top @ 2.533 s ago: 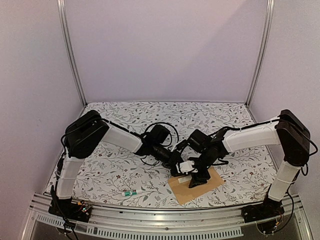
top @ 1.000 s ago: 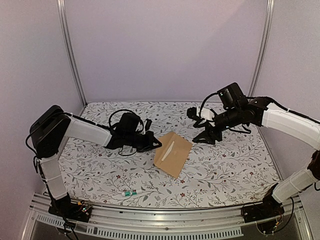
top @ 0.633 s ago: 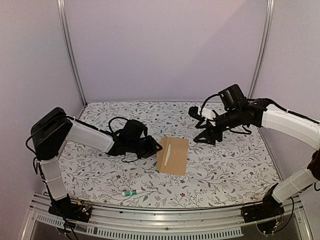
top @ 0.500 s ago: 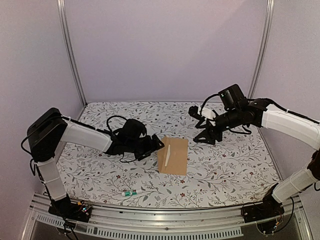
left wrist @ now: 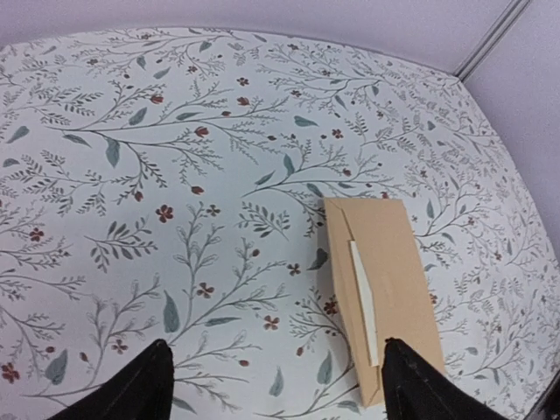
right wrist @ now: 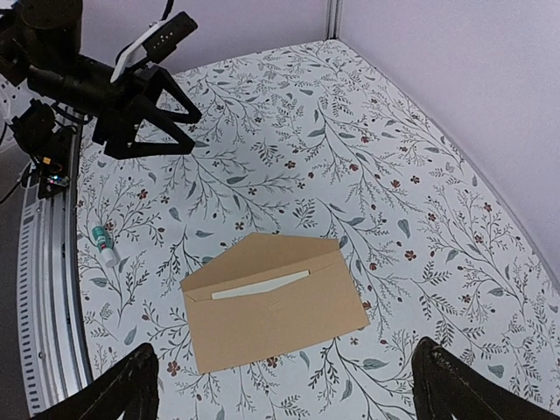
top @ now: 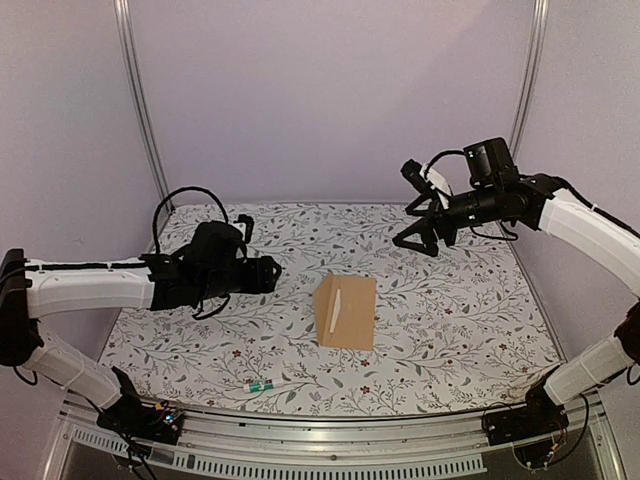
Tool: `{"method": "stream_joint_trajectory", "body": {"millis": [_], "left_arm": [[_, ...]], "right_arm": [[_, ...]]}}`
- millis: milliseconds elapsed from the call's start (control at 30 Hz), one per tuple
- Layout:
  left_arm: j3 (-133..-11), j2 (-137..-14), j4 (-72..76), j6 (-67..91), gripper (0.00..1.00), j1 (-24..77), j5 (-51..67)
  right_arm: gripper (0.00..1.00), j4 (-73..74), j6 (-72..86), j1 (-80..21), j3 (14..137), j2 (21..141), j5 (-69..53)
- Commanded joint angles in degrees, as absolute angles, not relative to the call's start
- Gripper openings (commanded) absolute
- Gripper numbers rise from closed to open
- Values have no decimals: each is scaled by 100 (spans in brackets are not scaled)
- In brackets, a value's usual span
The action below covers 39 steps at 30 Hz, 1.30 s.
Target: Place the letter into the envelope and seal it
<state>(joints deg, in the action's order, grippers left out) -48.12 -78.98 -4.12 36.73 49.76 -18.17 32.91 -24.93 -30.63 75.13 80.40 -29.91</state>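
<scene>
Tan envelope (top: pixel 349 318) lies flat mid-table on floral cloth (top: pixel 460 320), cream letter (top: pixel 338 306) strip showing at its flap, left gripper (left wrist: pixel 276 359) and right gripper (top: pixel 408 205) both spread wide, empty, well apart from it.

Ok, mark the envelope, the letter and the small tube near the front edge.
envelope (top: pixel 358 320), top view, on its brown body, right of the cream strip.
letter (right wrist: pixel 260 285), right wrist view, middle of the cream strip showing at the flap.
small tube (top: pixel 261 385), top view, its middle.
</scene>
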Motion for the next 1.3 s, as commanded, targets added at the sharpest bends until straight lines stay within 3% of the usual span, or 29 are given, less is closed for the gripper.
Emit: {"method": "stream_joint_trajectory", "body": {"millis": [0,233,400,767,1000,1267], "left_arm": [[-4720,-7659,-352,2350,69,4206,-751],[-5200,-7983,-2482,1666,63,5145,698],[-5499,-8503,-3919,1688,63,5875,702],[-6011,-9498,-4971,1224,60,6605,756],[-5911,-9773,-5154,1624,58,6626,25],[-5844,-9810,-5181,1590,40,6644,136]], "right_arm": [[97,3494,-2160,-2848,7735,8255,-3879],[77,4000,-3072,-2848,7687,8566,-3955],[70,4271,-3313,-2848,7531,8698,-3923],[68,4302,-3337,-2849,7373,8649,-3949],[68,4314,-3311,-2848,7341,8665,-4058],[67,4348,-3297,-2848,7354,8761,-4162]]}}
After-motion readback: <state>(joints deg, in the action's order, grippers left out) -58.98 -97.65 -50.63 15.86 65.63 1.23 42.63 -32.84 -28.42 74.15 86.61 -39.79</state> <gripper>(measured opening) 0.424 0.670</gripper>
